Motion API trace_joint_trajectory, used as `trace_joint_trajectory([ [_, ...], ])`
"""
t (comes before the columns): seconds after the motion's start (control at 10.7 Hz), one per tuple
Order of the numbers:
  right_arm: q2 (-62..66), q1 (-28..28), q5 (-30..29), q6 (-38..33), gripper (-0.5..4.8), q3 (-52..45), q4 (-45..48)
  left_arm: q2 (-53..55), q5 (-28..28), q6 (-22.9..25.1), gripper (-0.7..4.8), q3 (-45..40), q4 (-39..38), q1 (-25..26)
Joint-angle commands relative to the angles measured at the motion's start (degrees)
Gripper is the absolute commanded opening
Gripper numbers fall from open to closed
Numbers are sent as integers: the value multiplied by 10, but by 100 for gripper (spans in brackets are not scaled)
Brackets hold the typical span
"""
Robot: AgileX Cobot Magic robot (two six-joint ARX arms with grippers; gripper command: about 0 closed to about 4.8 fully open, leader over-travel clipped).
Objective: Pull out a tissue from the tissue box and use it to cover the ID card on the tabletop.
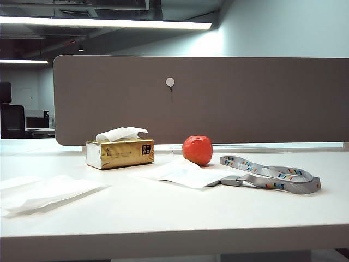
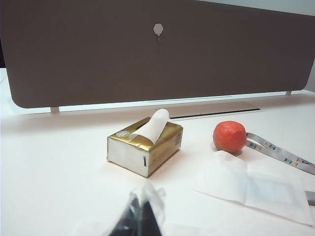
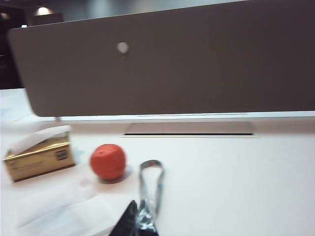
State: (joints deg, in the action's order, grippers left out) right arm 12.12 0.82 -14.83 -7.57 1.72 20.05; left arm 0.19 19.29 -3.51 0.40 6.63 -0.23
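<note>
On the white tabletop we see, left to right, the gold tissue box, the tissue spread flat covering the ID card, an orange ball and the lanyard, while our left claw and right claw hang back clenched and empty.

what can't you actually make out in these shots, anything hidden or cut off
- ID card: no view shows its face; the tissue covers it, only a grey holder corner and the lanyard stick out.
- Left gripper: cut by the left wrist view's bottom edge; opening unreadable.
- Right gripper: blurred, shut, cut likewise.
- Tissue box label: too small to read.
- Both arms: outside the exterior view.
</note>
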Motion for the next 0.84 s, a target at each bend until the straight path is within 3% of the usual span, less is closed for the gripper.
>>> trace_joint_trajectory([
  [0.09, -68, 27, 35, 21, -5, 14, -20, 0, 0, -2, -6, 2, 7, 0],
  [0.19, -77, 27, 37, 21, -5, 18, -32, 0, 0, -2, -6, 2, 7, 0],
  [0.28, -120, 27, 38, 36, -5, 50, -122, 0, 0, -2, -6, 2, 7, 0],
  [0.47, -120, 27, 44, 64, -5, 64, -150, 0, 0, -2, -6, 2, 5, 0],
  [0.56, -120, 27, 97, 63, -5, 62, -170, 0, 0, -2, -6, 2, 2, -1],
  [0.84, -120, 27, 125, 63, -5, 54, -156, 0, 0, -2, -6, 2, -4, -1],
])
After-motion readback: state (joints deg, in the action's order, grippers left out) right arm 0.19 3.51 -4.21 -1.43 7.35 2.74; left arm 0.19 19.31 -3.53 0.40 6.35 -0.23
